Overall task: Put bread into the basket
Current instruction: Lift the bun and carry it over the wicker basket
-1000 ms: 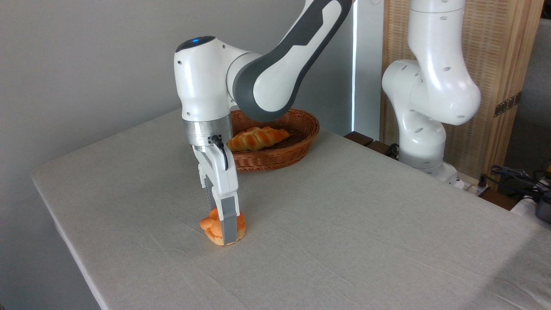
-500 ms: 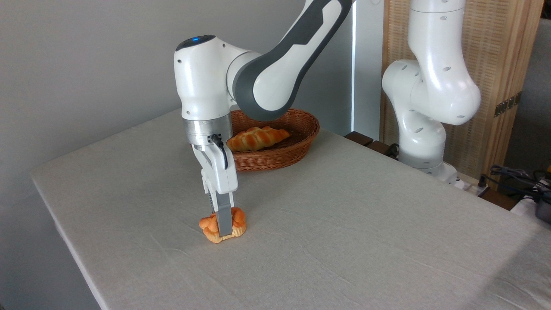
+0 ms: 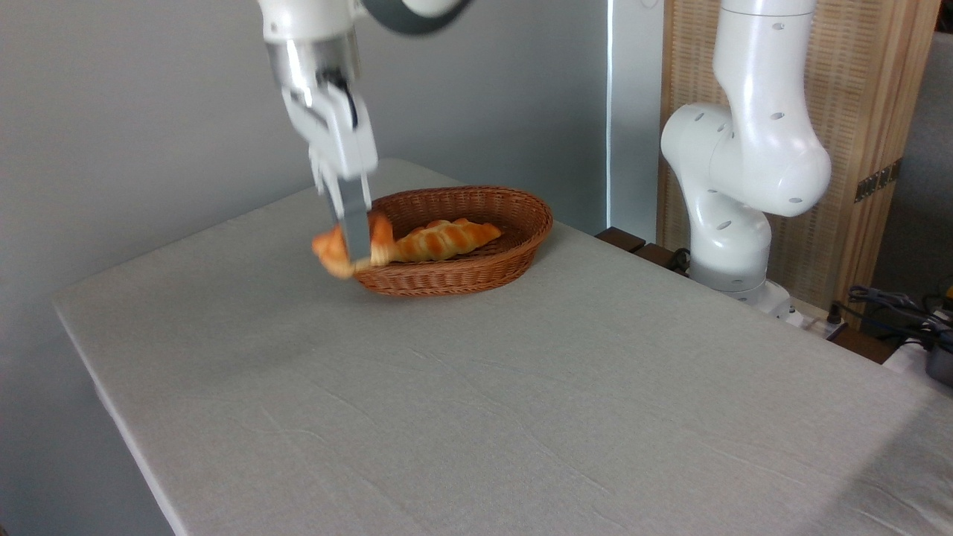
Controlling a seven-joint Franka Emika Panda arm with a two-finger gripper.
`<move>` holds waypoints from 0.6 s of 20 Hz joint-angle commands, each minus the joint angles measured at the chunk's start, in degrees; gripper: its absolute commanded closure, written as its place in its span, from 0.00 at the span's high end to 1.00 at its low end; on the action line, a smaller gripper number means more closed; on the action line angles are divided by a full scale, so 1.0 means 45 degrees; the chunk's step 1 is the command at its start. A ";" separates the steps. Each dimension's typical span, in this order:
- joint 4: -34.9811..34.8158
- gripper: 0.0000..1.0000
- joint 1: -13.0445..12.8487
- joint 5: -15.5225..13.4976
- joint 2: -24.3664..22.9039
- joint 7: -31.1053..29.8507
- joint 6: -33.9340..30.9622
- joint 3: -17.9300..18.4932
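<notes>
The bread (image 3: 335, 251), a small orange-golden knotted bun, hangs in the air well above the table, blurred by motion. My gripper (image 3: 356, 246) is shut on it, its fingers pointing down across the bun's middle. In the picture the bun overlaps the left rim of the basket (image 3: 514, 257), an oval brown wicker one at the back of the table. How the bun stands over the rim in depth I cannot tell.
A longer braided golden loaf (image 3: 443, 238) lies inside the basket. The arm's white base (image 3: 733, 216) stands off the table's right rear corner, with cables (image 3: 893, 305) at the far right. The grey-clothed table (image 3: 476, 387) ends at the left and near edges.
The gripper closed on the bun on the table, then lifted it high and carried it back toward the basket's left rim.
</notes>
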 commanded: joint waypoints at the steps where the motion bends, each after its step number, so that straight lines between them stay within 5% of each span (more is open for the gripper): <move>1: -0.0377 0.19 -0.0738 -0.0281 -0.0226 -0.2683 -0.0732 -0.2005; 5: -0.1450 0.51 -0.0975 -0.0262 -0.0207 -0.3257 -0.0693 -0.3882; 8: -0.1804 0.80 -0.0975 -0.0262 -0.0051 -0.3316 -0.0575 -0.4042; 9: -0.1998 0.98 -0.0975 -0.0262 -0.0012 -0.3316 -0.0517 -0.4042; 12: -0.2234 1.00 -0.0956 -0.0262 0.0183 -0.3277 -0.0263 -0.4042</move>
